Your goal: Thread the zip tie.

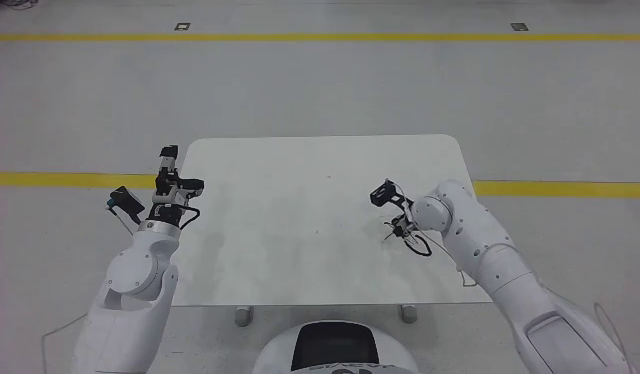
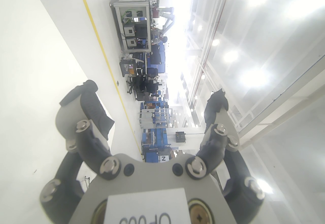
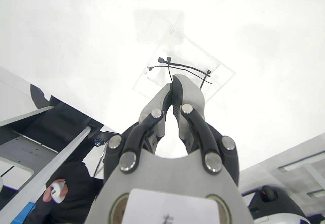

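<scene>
My right gripper (image 3: 172,82) is shut, its fingertips pinching the strap of a black zip tie (image 3: 169,68) whose head points away from the gripper. Just beyond the tips lies a clear flat tray (image 3: 223,71) with three more black zip ties (image 3: 190,68) in it, one lying across the other two. From above, the right gripper (image 1: 398,231) sits low over the right part of the white table (image 1: 300,224). The left gripper (image 1: 167,164) is at the table's left edge, pointing away from the table. Its fingers (image 2: 86,105) are spread wide and hold nothing, so the left gripper (image 2: 153,90) is open.
The white table's middle and near side are bare. Yellow floor lines (image 1: 320,37) run behind the table. A person's hand holding a small white device (image 3: 57,190) shows below the table edge in the right wrist view.
</scene>
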`<control>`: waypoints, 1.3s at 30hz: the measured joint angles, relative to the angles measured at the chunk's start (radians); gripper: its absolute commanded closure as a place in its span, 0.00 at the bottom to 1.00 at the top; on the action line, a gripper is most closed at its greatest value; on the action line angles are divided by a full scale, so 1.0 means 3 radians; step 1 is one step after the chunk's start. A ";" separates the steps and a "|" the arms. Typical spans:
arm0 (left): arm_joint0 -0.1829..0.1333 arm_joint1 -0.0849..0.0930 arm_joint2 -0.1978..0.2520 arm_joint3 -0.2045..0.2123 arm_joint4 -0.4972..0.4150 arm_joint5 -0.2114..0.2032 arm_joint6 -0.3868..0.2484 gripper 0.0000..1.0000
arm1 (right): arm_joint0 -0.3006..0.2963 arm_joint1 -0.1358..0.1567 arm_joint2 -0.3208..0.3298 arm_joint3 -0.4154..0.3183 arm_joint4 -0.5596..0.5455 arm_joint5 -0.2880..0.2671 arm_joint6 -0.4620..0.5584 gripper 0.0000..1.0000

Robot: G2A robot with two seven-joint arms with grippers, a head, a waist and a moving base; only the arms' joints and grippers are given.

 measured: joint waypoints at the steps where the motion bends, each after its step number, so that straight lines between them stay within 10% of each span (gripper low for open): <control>1: 0.0000 0.0000 0.0000 0.0000 0.0000 0.0000 0.0000 0.00 | 0.0000 0.0001 0.0001 -0.0006 0.0003 -0.0001 0.0002 1.00; 39: 0.0000 0.0000 0.0000 0.0000 0.0000 0.0000 0.0000 0.00 | 0.0136 0.0010 -0.0129 0.0157 0.0172 -0.0021 0.0329 1.00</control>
